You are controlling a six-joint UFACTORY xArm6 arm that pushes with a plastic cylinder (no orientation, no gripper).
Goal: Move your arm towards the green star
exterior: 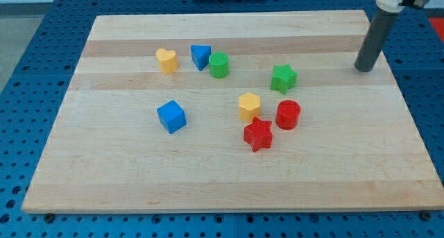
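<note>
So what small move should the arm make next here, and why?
Probably slide my tip toward the view's left and slightly down: the green star sits there, apart from the tip, with bare board between them and no block in the way.

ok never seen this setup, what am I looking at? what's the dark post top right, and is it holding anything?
One camera looks down at an angle on a wooden board lying on a blue perforated table; where the camera is mounted isn't on record. The dark post is the robot arm's rod. It has no gripper, so nothing is held: it only pushes blocks by sliding my tip along the board. My tip sits near the view's top right corner, touching no block.

Eight small blocks lie on the board: a yellow heart, a blue triangle beside a green cylinder, a blue cube, a yellow hexagon, a red star, a red cylinder, and the green star, the block nearest my tip, off to its left in the view.
</note>
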